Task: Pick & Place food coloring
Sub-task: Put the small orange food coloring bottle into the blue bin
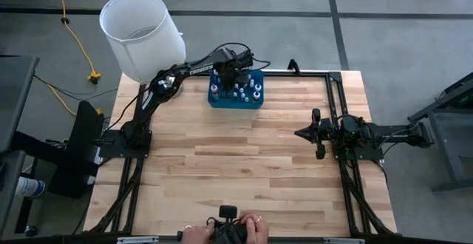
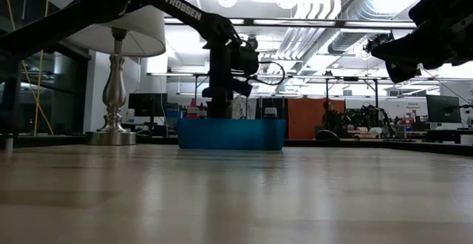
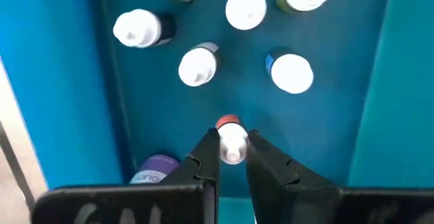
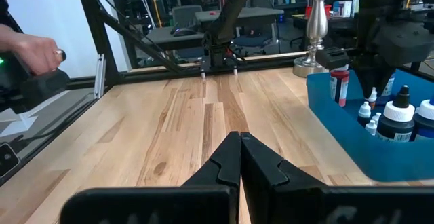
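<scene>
Overhead, table-level and two wrist cameras share the blue bin [image 1: 236, 96].

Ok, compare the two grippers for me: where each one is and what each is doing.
The left gripper is down in the blue bin, its fingers opening around a white-capped bottle; the right gripper hangs over bare table, shut on nothing. The left arm reaches far across; the right stays near its base. Both have dark two-finger jaws.

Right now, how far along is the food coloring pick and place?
Nothing looks placed yet: no bottle shows on the bare table. In hand: the left gripper is down in the blue bin, fingers around a white-capped, red-collared bottle. Left: lifting it out and placing it. The right gripper waits shut.
</scene>
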{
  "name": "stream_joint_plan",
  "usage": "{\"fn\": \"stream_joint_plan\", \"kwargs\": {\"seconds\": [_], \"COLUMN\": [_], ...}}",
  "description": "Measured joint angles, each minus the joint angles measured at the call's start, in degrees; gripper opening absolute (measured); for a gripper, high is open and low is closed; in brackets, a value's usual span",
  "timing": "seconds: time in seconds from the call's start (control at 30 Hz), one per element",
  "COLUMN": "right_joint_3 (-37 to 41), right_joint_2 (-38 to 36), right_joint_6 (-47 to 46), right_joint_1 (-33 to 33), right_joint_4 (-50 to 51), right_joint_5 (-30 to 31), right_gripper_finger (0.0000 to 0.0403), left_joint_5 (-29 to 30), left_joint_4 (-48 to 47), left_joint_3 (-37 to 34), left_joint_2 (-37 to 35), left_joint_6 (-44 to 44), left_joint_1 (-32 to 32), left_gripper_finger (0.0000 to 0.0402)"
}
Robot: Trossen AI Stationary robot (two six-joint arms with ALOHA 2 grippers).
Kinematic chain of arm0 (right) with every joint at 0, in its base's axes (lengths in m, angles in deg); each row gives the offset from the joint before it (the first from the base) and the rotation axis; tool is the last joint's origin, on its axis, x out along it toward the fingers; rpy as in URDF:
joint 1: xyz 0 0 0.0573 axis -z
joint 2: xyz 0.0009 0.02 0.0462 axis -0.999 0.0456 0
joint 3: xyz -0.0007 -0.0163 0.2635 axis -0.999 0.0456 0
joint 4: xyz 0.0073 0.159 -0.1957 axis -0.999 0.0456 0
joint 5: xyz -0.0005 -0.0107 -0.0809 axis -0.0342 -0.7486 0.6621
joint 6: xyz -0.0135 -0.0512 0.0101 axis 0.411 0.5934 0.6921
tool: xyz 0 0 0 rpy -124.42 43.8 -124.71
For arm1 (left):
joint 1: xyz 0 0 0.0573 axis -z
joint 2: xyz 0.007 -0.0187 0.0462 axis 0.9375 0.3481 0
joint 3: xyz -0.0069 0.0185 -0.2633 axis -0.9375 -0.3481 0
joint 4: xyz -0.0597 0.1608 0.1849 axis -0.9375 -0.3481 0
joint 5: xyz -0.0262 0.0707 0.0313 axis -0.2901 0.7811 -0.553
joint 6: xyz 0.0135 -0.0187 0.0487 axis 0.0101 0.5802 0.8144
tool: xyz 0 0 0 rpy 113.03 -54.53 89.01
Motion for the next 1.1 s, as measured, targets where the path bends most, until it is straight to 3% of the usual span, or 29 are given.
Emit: {"fn": "stream_joint_plan", "kwargs": {"seconds": [0.43,1.1], "right_joint_3": [0.00,0.00], "right_joint_2": [0.00,0.00], "right_joint_6": [0.00,0.03], "right_joint_1": [0.00,0.01], "right_joint_4": [0.00,-0.02], "right_joint_5": [-0.02,-0.02], "right_gripper_finger": [0.0000,0.0000], "left_joint_5": [-1.42,-3.67], "left_joint_4": [1.55,3.20], "left_joint_3": [-0.73,-3.23], "left_joint_2": [0.18,0.18], "left_joint_6": [5.12,3.54], "left_joint_1": [-0.16,-0.41], "left_gripper_finger": [0.0043,0.0053]}}
